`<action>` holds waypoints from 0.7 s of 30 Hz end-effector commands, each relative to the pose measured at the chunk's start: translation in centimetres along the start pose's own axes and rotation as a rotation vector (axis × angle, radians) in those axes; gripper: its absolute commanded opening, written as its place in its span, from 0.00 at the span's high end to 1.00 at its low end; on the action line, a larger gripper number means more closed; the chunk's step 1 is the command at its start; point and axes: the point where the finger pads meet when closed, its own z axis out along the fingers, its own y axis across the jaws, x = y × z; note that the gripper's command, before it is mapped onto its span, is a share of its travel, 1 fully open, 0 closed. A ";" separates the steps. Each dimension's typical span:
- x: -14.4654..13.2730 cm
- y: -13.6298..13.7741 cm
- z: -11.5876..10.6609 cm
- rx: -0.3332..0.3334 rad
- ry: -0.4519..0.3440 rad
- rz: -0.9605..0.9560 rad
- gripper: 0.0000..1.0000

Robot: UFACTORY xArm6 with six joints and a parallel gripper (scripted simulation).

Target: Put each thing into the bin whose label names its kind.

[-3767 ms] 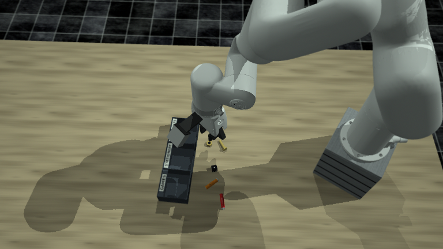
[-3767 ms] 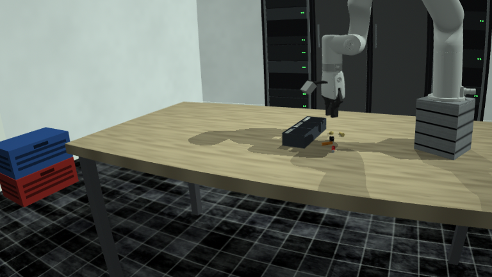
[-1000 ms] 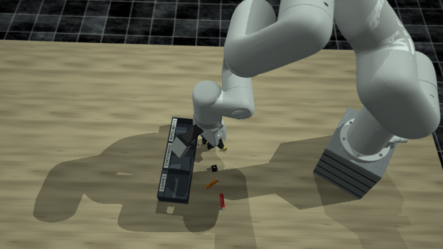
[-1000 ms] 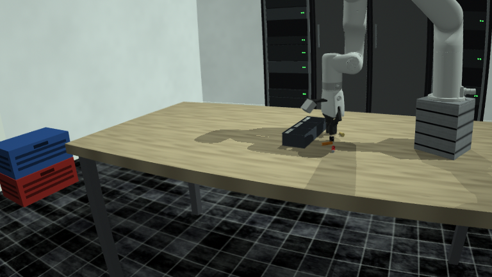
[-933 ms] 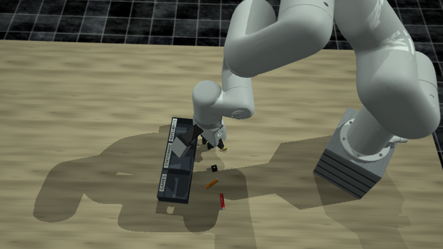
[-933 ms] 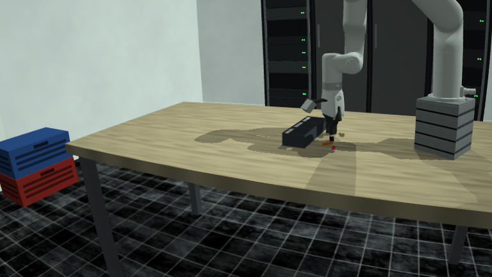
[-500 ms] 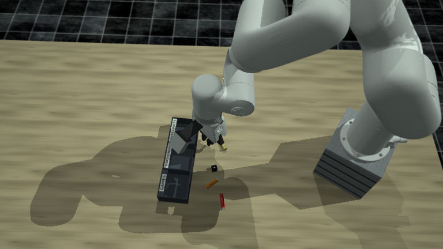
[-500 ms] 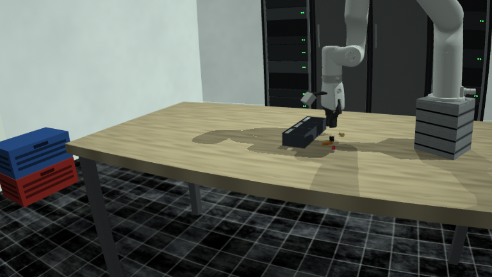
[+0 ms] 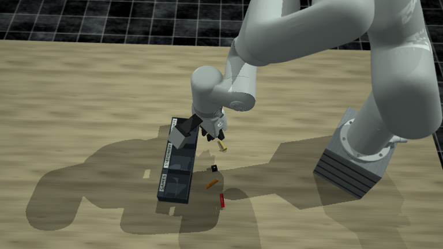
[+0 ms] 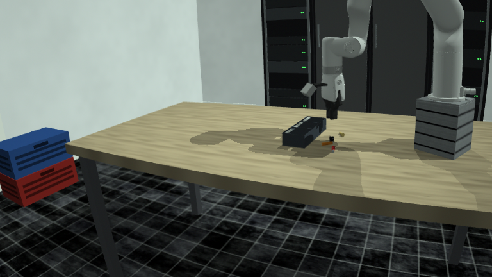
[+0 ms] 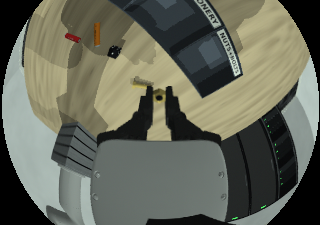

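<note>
My gripper (image 9: 215,136) (image 10: 332,117) (image 11: 159,94) is shut on a brass hex nut (image 11: 158,92) and holds it above the table, beside the bins. A brass bolt (image 9: 222,146) (image 10: 341,134) (image 11: 140,85) lies on the table. A black die (image 9: 214,168) (image 10: 331,138) (image 11: 114,52), an orange stick (image 9: 211,183) (image 10: 327,143) (image 11: 97,34) and a red cylinder (image 9: 222,201) (image 10: 332,147) (image 11: 72,37) lie in front of the bins' long side. The joined dark bins (image 9: 173,199) (image 10: 293,141) are labelled NUTS+BOLTS, STATIONERY and GAMES. I see nothing inside them.
The wrist camera's grey housing (image 9: 178,138) (image 10: 308,89) hangs over the bins and partly hides them in the top view. The robot's block base (image 9: 346,176) (image 10: 444,132) stands on the right of the table. Arm shadows cross the bins and the small things.
</note>
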 end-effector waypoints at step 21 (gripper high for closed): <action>2.6 4.9 -0.8 -0.009 0.000 -0.406 1.00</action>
